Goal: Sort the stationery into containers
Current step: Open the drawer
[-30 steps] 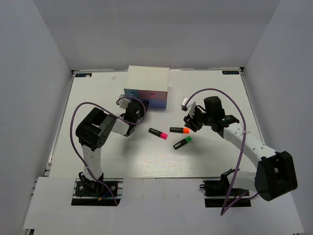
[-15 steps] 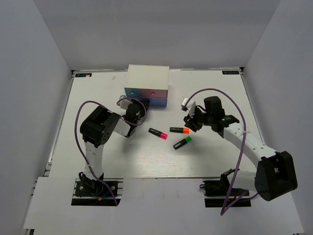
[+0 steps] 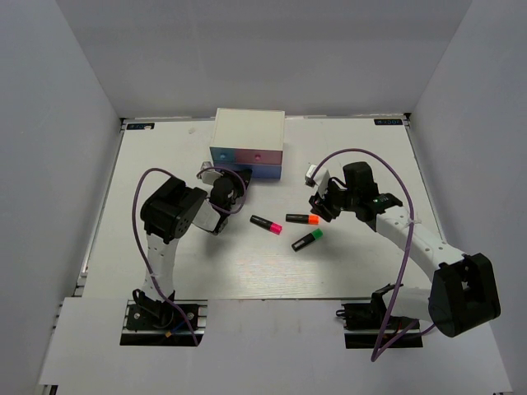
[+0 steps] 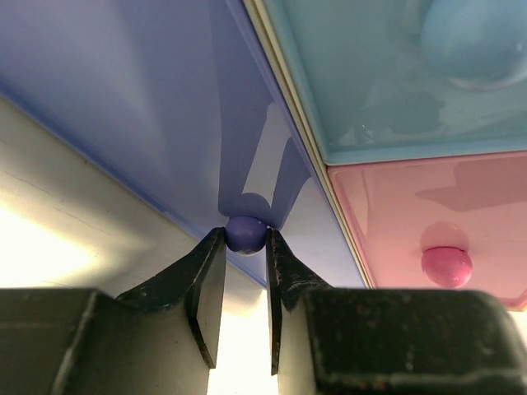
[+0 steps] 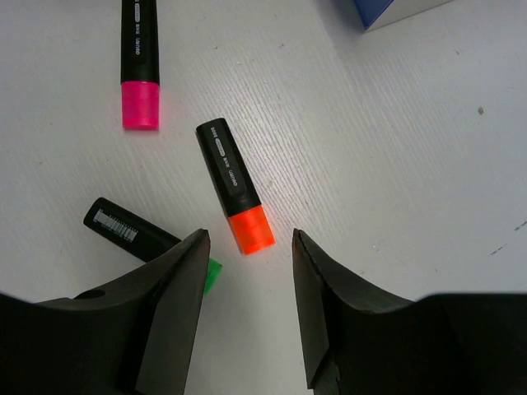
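Observation:
The containers are drawers in a small white chest (image 3: 249, 132) at the back of the table. Its front shows a light blue drawer (image 4: 395, 74), a pink drawer (image 4: 428, 206) and a wide dark blue drawer (image 4: 148, 107). My left gripper (image 4: 244, 237) is shut on the dark blue drawer's round knob (image 4: 245, 230), one finger on each side. Three black highlighters lie mid-table: pink cap (image 3: 265, 224), orange cap (image 3: 302, 218), green cap (image 3: 306, 240). My right gripper (image 5: 249, 236) hangs open well above the orange highlighter (image 5: 235, 188), holding nothing.
White walls close in the table on three sides. A corner of the chest (image 5: 387, 10) shows at the top of the right wrist view. The pink drawer's knob (image 4: 447, 266) sits just right of my left fingers.
My left arm has swung a little to the right toward the chest and its jaws have narrowed onto the dark blue knob. The right arm and the highlighters have not moved.

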`<act>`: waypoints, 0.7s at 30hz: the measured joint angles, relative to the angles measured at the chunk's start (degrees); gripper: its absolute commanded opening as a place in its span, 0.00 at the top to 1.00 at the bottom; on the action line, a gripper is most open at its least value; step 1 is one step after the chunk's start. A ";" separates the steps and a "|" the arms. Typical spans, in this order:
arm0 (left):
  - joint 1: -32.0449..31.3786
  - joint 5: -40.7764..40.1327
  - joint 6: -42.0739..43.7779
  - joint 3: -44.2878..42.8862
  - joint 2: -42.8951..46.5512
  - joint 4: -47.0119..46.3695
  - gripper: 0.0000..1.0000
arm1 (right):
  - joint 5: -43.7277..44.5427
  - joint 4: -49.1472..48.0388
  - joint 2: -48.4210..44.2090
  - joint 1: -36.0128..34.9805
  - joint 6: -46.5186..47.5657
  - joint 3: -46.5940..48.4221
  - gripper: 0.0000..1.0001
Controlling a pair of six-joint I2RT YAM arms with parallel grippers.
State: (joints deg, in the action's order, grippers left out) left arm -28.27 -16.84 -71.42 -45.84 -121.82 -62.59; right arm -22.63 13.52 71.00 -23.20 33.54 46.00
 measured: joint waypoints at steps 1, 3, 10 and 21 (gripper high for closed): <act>0.02 0.04 -0.04 0.02 -0.13 -0.09 0.73 | 0.00 0.00 0.02 0.00 -0.02 0.00 0.49; 0.04 0.15 -0.17 0.07 -0.35 -0.59 0.75 | 0.00 0.00 0.07 0.00 0.00 0.00 0.49; 0.07 0.17 -0.26 0.46 -0.42 -1.25 0.82 | 0.00 0.00 0.35 0.00 0.00 0.00 0.49; -0.24 0.66 -0.63 5.22 0.70 -5.40 0.86 | -0.07 -0.04 0.94 0.00 -0.02 0.00 0.49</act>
State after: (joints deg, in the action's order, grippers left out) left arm -28.51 -16.19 -72.05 -40.62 -121.12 -67.99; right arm -22.70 13.47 71.94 -23.20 33.52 46.00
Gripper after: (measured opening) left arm 0.330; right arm 0.510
